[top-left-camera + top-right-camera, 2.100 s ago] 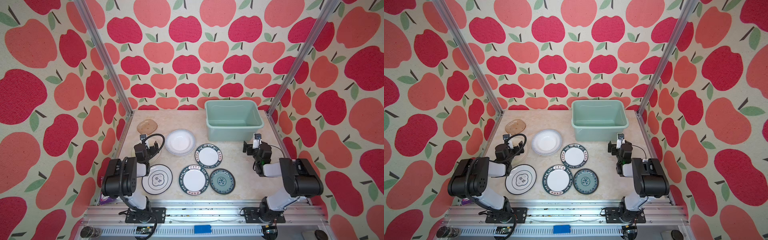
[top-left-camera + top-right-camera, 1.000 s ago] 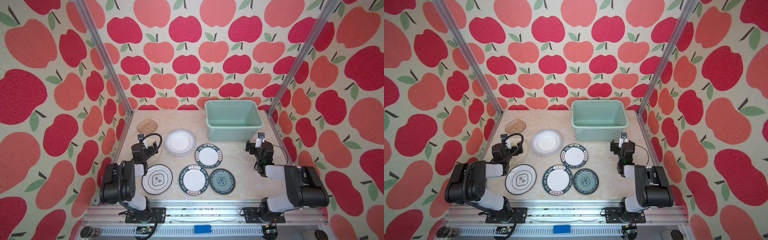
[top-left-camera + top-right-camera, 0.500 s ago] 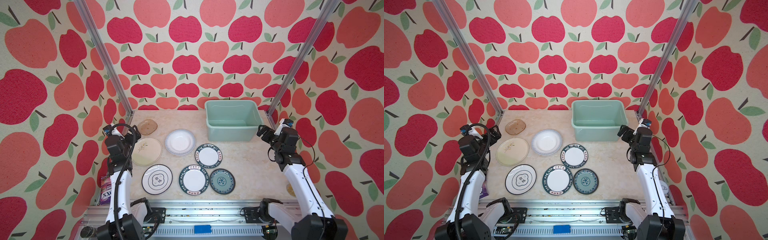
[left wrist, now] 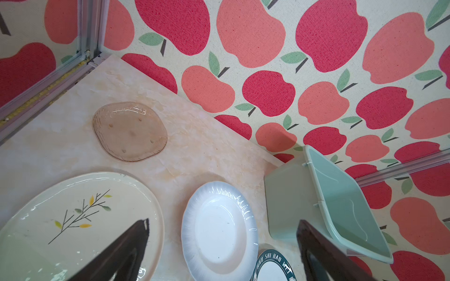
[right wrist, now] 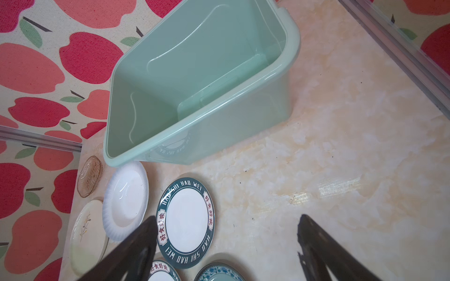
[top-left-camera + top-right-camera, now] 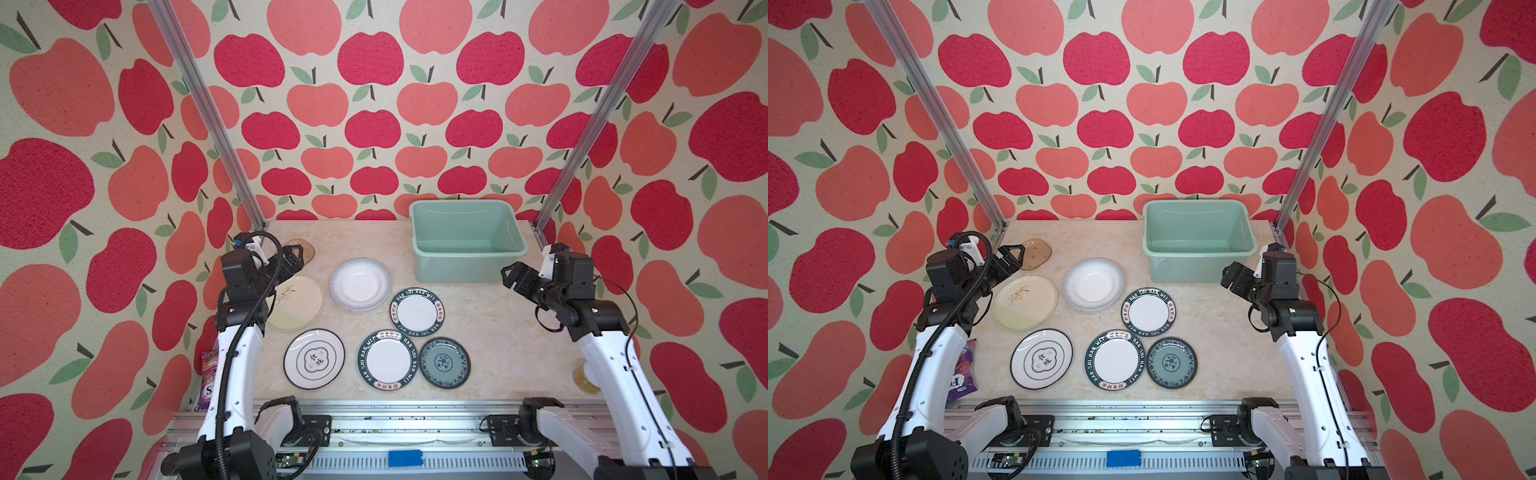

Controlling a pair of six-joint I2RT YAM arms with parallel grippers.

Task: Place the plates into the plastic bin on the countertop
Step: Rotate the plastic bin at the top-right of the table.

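Mint-green plastic bin stands empty at the back of the countertop, seven plates lying flat in front. Left gripper and right gripper hover wide open, holding nothing; a clean pick likely means pinching the green-rimmed plate nearest the bin by its rim.

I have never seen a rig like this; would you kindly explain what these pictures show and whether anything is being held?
These are two white robot arms, each ending in a two-fingered gripper. Two pictures come from one overhead camera pair and look nearly alike; the other two come from cameras on the wrists. On the countertop lie an amber plate, a cream sprig plate, a plain white plate, two green-lettered plates, a teal plate and a black-rimmed plate. The mint-green bin is empty. The left gripper and the right gripper are open and hold nothing.
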